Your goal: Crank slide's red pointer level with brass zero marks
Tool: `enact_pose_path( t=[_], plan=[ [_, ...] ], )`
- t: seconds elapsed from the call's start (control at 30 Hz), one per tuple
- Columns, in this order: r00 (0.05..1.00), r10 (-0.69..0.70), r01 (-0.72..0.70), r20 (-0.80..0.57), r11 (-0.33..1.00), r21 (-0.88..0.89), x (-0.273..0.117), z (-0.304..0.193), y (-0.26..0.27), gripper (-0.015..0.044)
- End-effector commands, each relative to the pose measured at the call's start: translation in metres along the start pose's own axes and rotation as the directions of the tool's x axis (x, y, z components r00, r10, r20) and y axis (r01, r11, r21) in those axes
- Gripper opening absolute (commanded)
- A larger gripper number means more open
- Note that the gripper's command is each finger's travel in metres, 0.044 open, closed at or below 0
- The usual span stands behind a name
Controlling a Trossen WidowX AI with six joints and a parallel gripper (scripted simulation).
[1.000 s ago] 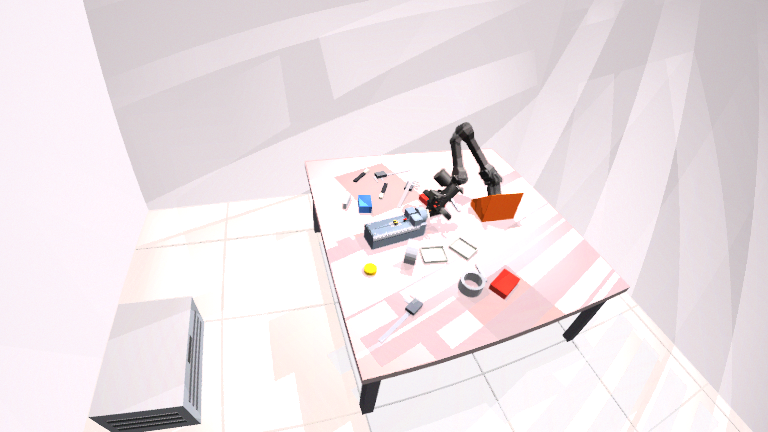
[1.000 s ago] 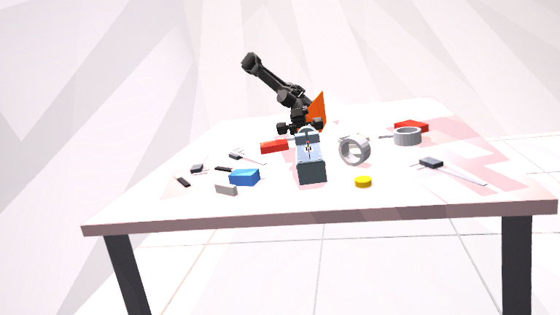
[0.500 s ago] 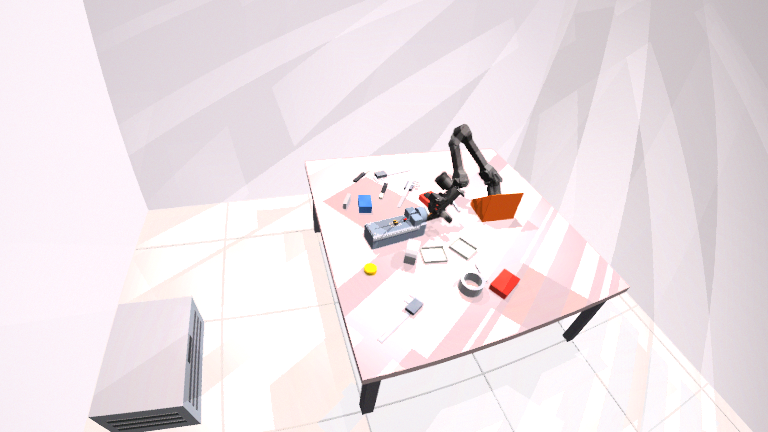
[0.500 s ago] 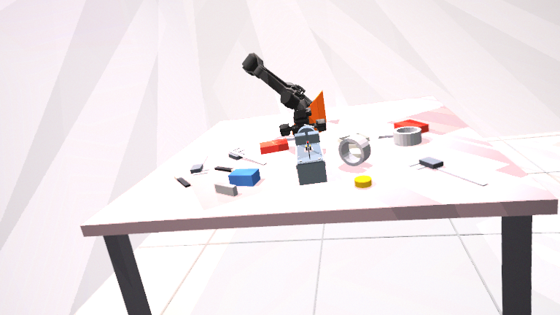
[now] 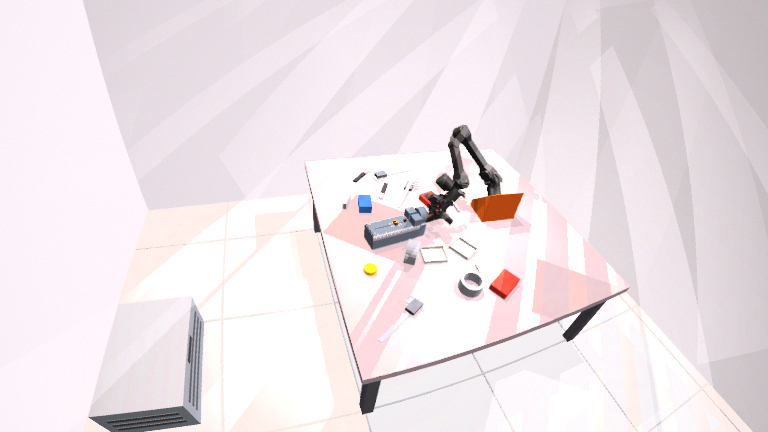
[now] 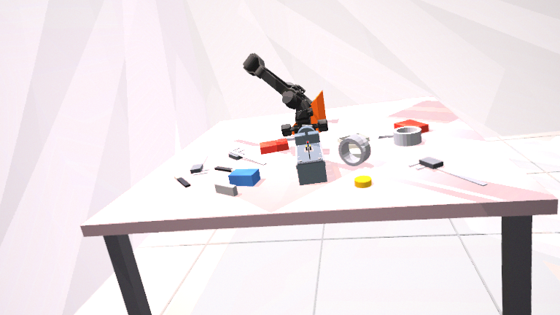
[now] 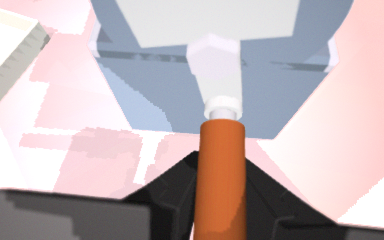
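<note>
The blue-grey machine (image 5: 390, 236) (image 6: 311, 173) (image 7: 150, 90) stands on the table. On its top, a small red spot, apparently the pointer (image 5: 404, 219) (image 6: 308, 142), shows on the crank-housing side of the yellow brass marks (image 5: 395, 222) (image 6: 308, 148), not level with them. The exact gap is too small to read. The pale crank arm (image 7: 218, 75) ends in an orange handle (image 7: 222, 170). My gripper (image 5: 432, 215) (image 7: 216, 162) is shut on that handle at the machine's housing end. In the exterior view the housing hides the handle.
A red block (image 6: 274, 146) lies close beside the arm. A grey ring (image 5: 411, 252) (image 6: 354, 150) and pale square frames (image 5: 433, 254) (image 5: 463, 248) lie beside the machine. A blue block (image 5: 364, 203) (image 6: 244, 177) is on its other side. An orange panel (image 5: 498, 207) stands by the arm's base.
</note>
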State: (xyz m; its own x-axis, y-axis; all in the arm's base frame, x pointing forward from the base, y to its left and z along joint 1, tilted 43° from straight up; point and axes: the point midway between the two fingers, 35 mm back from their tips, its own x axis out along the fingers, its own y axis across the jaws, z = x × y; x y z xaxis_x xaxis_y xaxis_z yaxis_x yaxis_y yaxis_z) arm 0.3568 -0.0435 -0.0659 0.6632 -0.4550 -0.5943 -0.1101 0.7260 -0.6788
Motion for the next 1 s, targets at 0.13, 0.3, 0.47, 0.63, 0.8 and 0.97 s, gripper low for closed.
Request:
enact_pose_path(
  t=[0.13, 0.3, 0.47, 0.63, 0.8, 0.97],
  plan=[
    [1.0, 0.023, -0.023, 0.0, 1.0, -0.011, 0.001, -0.0014, 0.0104, 0.0],
    [1.0, 0.023, -0.023, 0.0, 1.0, -0.011, 0.0007, -0.0013, 0.012, 0.0],
    [1.0, 0.024, -0.024, 0.0, 1.0, -0.011, 0.0004, -0.001, 0.0136, 0.0],
    [1.0, 0.024, -0.024, 0.0, 1.0, -0.011, 0.0, -0.0007, 0.0151, 0.0],
    [1.0, 0.024, -0.024, 0.0, 1.0, -0.01, -0.0005, -0.0003, 0.0166, 0.0],
    [1.0, 0.024, -0.024, 0.0, 1.0, -0.01, -0.0009, 0.0001, 0.0174, 0.0]
  ],
)
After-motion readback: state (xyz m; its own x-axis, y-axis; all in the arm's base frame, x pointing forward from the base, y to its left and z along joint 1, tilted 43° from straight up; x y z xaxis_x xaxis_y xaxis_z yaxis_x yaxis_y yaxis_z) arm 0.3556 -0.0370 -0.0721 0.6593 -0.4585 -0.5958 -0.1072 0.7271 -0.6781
